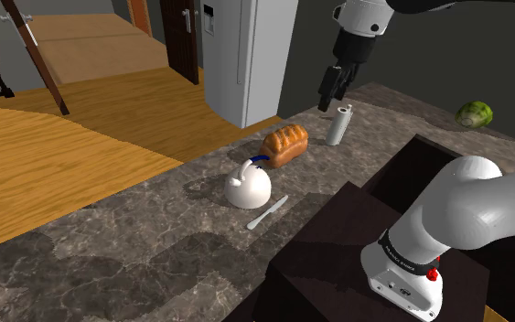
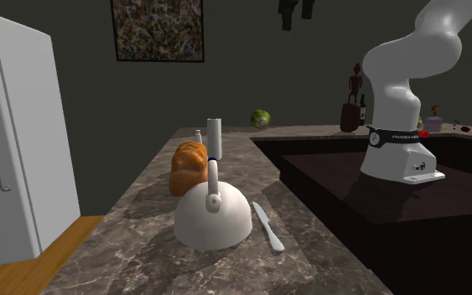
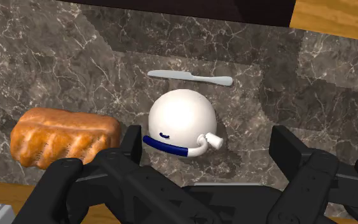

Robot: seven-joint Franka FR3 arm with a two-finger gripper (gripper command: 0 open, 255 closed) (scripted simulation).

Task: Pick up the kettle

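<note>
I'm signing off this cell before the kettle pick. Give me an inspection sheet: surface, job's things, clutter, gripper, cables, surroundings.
Surface: dark marbled counter, with the arm's stand beside it.
Job's things: white kettle with a blue handle, upright, standing free.
Clutter: bread beside the kettle; knife flat on its other side; white bottle upright beyond the bread; green ball at the counter's far end.
Grippers: gripper raised above the counter near the bottle, fingers open, holding nothing.
Cables: nothing seen.
Surroundings: white fridge by the counter; wooden floor; painting on a dark wall.
</note>
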